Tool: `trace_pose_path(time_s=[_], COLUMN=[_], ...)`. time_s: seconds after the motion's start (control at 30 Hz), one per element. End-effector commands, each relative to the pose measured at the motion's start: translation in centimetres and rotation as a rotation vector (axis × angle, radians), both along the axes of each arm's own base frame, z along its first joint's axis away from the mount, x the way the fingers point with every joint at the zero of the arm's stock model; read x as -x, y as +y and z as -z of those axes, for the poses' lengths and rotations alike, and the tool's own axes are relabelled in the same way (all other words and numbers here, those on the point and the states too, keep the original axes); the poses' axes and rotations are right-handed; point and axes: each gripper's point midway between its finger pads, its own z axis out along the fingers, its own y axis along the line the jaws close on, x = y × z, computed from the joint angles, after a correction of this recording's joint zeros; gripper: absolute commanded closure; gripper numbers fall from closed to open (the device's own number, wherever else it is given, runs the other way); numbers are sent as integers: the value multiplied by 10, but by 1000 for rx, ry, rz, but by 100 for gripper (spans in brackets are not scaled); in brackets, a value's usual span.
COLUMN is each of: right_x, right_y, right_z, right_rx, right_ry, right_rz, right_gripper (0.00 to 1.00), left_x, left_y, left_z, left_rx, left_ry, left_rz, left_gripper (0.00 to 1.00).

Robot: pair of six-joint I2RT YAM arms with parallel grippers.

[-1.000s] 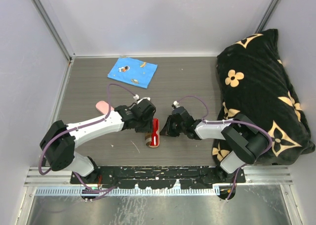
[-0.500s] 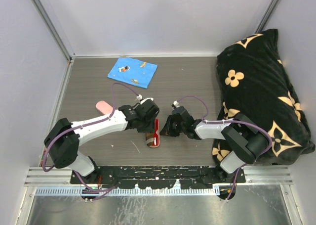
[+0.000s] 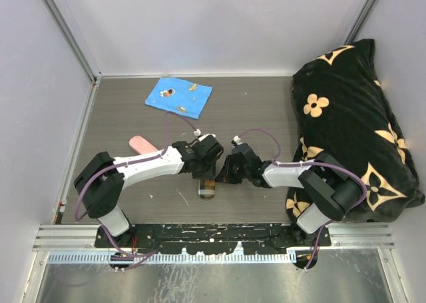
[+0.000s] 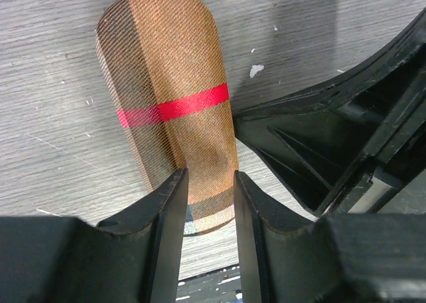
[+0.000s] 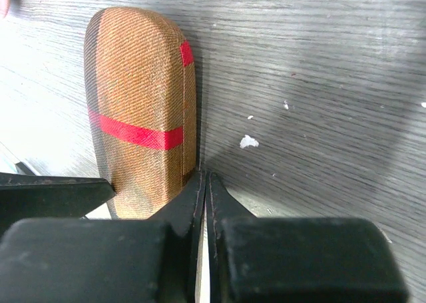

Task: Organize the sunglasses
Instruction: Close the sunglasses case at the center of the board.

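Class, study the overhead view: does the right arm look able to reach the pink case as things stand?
Probably not directly. The left arm lies stretched between the right gripper and the pink case, with the plaid case there too.

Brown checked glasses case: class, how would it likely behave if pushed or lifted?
The case lies flat on the table, so it would probably slide, not roll. Its woven cover looks grippy rather than slippery. A shallow dent near the left gripper hints it gives slightly.
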Motion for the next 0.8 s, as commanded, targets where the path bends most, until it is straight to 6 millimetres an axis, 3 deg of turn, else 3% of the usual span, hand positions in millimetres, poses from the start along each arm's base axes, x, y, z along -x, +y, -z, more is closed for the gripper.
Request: trace_pose_path(time_s=[0.0, 0.17, 0.4, 0.5, 0.6, 0.77], right_x=[-14, -23, -33, -36, -38, -37], right_y=[8, -15, -55, -75, -96, -130], right_z=[-23, -29, -64, -78, -93, -129], right_rx=[-35, 46, 103, 126, 142, 116], right_ry=[-79, -140, -284, -344, -395, -506], right_rz=[6, 89, 241, 321, 407, 545], right_gripper=[92, 83, 64, 57, 44, 25], left_x=[-6, -15, -32, -36, -37, -39], left_y=[-12, -4, 15, 19, 19, 14], left_z=[-6, -33, -71, -69, -58, -38], left_rx=[31, 36, 26, -9, -52, -96], left_ry=[-28, -110, -266, -274, -239, -201], left_rz=[16, 7, -38, -60, -82, -121], left_gripper=[65, 59, 24, 14, 3, 2])
